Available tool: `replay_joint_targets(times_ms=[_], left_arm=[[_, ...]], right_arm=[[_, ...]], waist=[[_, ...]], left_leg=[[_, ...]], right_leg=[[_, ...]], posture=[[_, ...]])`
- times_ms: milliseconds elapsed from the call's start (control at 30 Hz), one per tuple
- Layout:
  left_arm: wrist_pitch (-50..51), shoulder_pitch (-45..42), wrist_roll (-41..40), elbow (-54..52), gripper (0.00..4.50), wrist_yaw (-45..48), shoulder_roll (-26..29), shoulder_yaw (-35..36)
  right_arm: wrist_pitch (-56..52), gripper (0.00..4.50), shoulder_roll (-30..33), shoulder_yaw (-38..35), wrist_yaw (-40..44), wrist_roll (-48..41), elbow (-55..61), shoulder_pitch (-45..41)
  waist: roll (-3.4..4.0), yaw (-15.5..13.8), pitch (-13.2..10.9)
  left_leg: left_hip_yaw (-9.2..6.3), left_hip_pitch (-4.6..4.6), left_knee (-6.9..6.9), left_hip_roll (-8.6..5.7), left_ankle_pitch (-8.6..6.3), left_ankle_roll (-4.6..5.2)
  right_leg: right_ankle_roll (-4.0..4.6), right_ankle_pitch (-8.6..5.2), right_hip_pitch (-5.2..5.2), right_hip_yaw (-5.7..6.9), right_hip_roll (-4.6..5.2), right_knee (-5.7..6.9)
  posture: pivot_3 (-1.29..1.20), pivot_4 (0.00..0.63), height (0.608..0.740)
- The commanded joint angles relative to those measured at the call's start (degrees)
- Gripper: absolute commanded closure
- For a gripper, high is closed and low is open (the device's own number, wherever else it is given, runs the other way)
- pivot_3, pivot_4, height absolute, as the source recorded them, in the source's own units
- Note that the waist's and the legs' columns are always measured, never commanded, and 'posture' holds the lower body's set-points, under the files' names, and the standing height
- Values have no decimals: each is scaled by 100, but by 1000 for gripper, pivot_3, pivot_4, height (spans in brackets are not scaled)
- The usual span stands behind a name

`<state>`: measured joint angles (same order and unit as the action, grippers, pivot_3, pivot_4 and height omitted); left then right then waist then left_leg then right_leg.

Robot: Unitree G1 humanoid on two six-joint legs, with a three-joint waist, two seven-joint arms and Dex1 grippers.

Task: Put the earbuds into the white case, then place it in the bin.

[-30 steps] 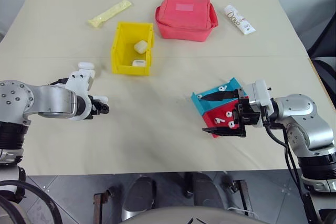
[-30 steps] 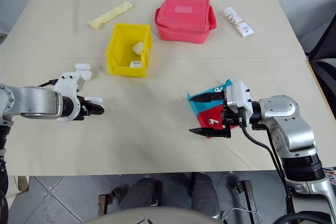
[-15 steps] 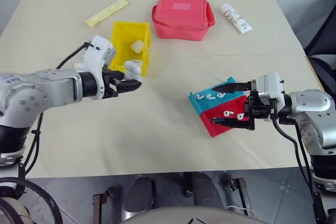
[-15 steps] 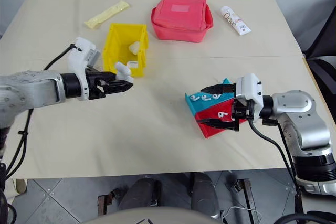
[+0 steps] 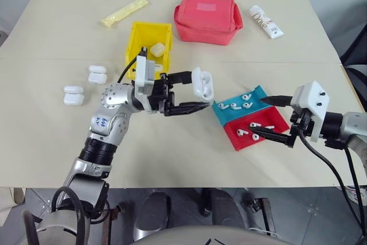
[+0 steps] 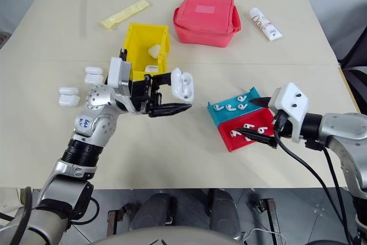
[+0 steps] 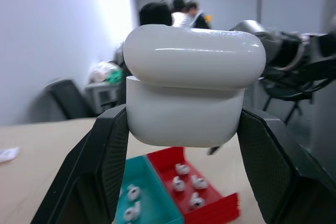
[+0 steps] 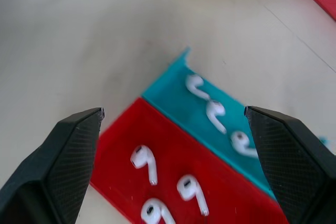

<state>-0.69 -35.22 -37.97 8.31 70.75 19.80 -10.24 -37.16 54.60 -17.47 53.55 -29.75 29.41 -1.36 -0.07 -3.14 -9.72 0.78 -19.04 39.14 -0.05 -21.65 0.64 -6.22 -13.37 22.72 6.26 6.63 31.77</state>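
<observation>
Your left tool (image 5: 194,92) is clamped tight on the white case (image 5: 202,83), one black finger on each side, holding it up off the counter (image 5: 172,142) roughly mid-scene, between the bin (image 5: 148,50) and the two little trays. In the left wrist view the case's lid is wide open, with a seam showing under it.

Your right tool (image 5: 266,117) is spread as wide as it goes and has nothing in it. It sits at the right end of the two trays, with one finger over the teal tray (image 5: 241,104) and the other at the red one.

The earbuds (image 5: 236,105) are lying loose: a few in the teal tray, a few more in the red one.

The yellow bin sits behind the left arm, with a couple of cases inside. Two more spare cases (image 5: 86,84) sit on the counter to the left. The red pouch (image 5: 206,16), a white tube (image 5: 265,21) and a yellow packet (image 5: 123,12) are along the far side.
</observation>
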Motion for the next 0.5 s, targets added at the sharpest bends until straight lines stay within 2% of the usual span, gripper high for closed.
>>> replay_joint_targets(times_ms=[33, 167, 433, 500], left_arm=[[-116, 174, 212, 13, 1739, 373, -115, -67], [-214, 295, 607, 114, 1739, 368, -296, -175], [-367, 419, 988, 120, 1739, 137, -589, -62], [-329, 494, 983, -22, 1739, 108, -603, -62]], right_arm=[[-287, 0, 233, -428, -219, 140, 458, 384], [-450, 0, 512, -440, -395, 568, 554, 852], [-448, 0, 599, -403, -381, 813, 658, 1071], [-456, 391, 710, -256, -285, 831, 651, 1015]], waist=[[0, -1, 0], [1, 0, 1], [2, 6, 2], [2, 9, 2]], left_leg=[[-4, -2, 2, -1, 0, 4], [-32, -6, 5, -8, -7, 28], [-38, -6, 5, -5, -8, 34], [-40, -6, 5, -5, -9, 35]], right_leg=[[-3, 2, 0, -1, 1, -1], [-9, 10, -3, -15, 7, -12], [-10, 12, -1, -15, 5, -18], [-10, 12, -1, -16, 6, -18]], posture=[[0, 150, 740], [0, 150, 740], [0, 150, 740], [0, 150, 740]])
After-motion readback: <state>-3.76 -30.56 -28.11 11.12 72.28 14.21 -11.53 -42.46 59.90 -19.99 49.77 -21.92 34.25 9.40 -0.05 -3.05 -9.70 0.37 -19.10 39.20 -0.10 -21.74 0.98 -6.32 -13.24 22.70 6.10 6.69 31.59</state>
